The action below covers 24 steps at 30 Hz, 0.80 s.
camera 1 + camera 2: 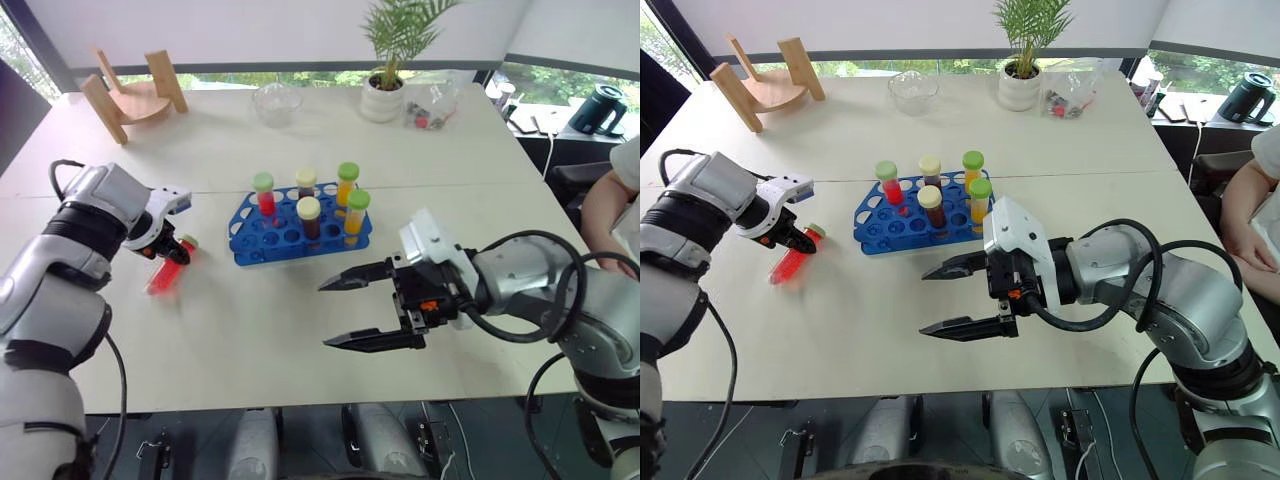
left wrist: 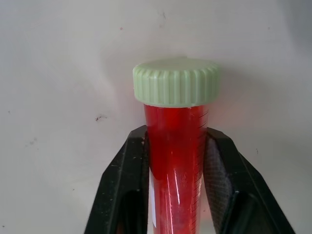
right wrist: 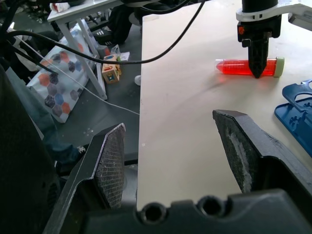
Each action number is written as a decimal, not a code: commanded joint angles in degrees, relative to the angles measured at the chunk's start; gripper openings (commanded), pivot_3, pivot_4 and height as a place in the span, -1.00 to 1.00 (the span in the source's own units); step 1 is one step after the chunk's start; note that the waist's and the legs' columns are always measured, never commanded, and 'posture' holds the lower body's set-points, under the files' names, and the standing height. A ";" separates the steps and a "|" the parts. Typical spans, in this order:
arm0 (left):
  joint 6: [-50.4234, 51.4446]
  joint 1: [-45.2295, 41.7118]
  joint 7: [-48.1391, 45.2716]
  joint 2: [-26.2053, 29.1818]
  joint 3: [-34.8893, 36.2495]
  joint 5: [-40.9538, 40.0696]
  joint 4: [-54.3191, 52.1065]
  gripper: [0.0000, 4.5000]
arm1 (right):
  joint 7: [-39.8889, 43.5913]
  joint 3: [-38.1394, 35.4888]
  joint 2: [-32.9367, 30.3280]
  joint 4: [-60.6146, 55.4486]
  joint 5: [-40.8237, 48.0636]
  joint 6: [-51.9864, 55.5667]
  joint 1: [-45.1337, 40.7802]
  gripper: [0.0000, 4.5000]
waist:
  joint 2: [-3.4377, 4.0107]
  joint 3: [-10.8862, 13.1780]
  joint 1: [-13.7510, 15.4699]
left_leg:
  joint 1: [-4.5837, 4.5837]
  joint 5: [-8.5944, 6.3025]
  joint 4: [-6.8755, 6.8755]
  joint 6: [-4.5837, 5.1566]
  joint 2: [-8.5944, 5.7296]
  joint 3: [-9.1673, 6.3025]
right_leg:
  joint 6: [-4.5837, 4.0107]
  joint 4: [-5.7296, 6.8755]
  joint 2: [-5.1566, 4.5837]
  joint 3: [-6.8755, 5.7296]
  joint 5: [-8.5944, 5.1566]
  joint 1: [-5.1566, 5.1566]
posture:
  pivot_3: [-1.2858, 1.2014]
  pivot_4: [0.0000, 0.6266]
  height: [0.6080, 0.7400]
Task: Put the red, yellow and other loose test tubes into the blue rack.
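Black fingers of the right end effector (image 1: 338, 313) stand apart with nothing between them, hanging over the near part of the pale table (image 1: 300, 330), pointing toward the robot's left.

Farther back on the left, the left end effector (image 1: 178, 257) points steeply down and is closed on the red tube (image 1: 168, 268), which lies on its side on the table; the left wrist view has both fingers (image 2: 124, 185) pressed against the tube's sides just below its green cap (image 2: 176, 82).

Just beyond, near the table's middle, sits the blue rack (image 1: 262, 240), apart from the lying tube. Five capped tubes stand upright in it: one red (image 1: 265, 195), two dark brown with cream caps (image 1: 309, 216), two yellow with green caps (image 1: 355, 214).

At the far edge are a wooden stand (image 1: 130, 95), a glass bowl (image 1: 276, 102), a potted plant (image 1: 385, 85) and a clear bag (image 1: 432, 108). A person's arm (image 1: 605, 215) rests at the right edge.
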 commanded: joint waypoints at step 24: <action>-38.85 43.35 23.85 -24.56 53.96 -30.19 -55.04 -0.61 | -1.75 -6.99 -1.56 16.41 -2.41 -1.08 -1.70 0.42 | -0.08 0.00 0.97 | 0.08 0.06 0.30 -0.10 -0.31 0.11 | 0.41 -0.13 -0.53 -0.09 0.14 0.38 | 0.03 -0.52 1.00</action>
